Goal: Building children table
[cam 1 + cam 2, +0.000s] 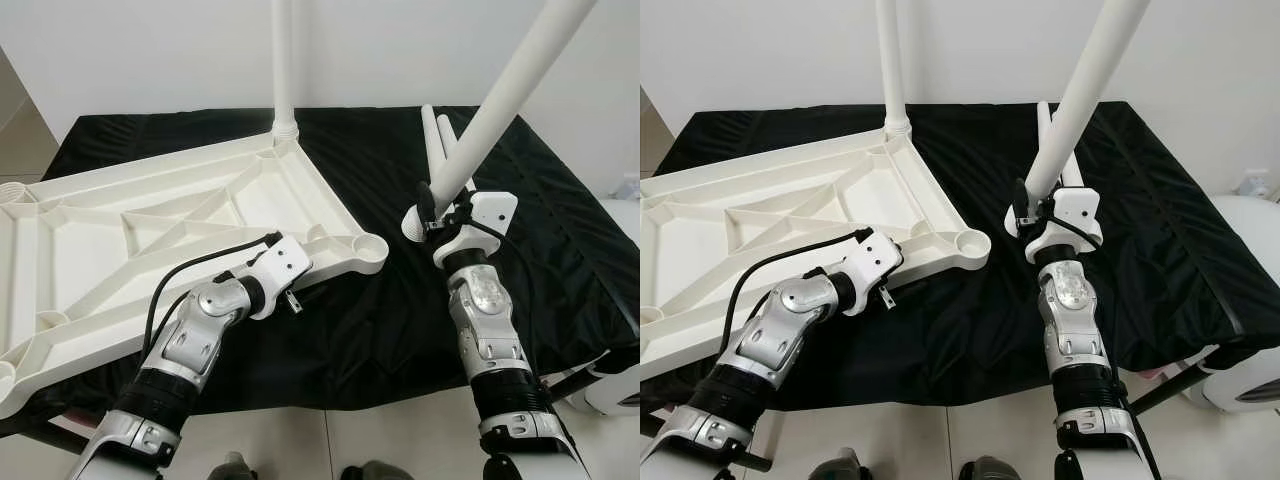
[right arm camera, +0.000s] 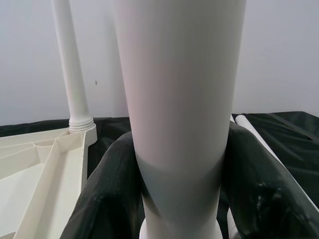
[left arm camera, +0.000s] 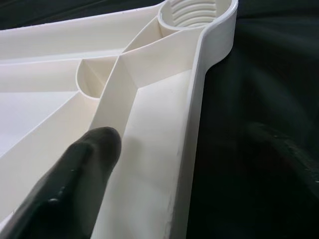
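A white plastic table top (image 1: 150, 225) lies upside down on the black cloth, with one white leg (image 1: 283, 60) standing screwed into its far corner. My left gripper (image 1: 308, 258) is open astride the near rim, just short of the empty threaded corner socket (image 1: 366, 246); one black finger (image 3: 75, 184) lies inside the rim (image 3: 192, 129). To the right of the top, my right gripper (image 1: 437, 212) is shut on a second white leg (image 1: 510, 85). That leg tilts up and to the right, its lower end just above the cloth. Both black fingers (image 2: 107, 199) hug the leg (image 2: 179, 99).
Two more white legs (image 1: 436, 135) lie on the black cloth (image 1: 560, 240) behind my right gripper. The table's front edge runs just under my forearms, with tiled floor below. A white rounded appliance (image 1: 620, 385) stands at the right. A white wall is close behind.
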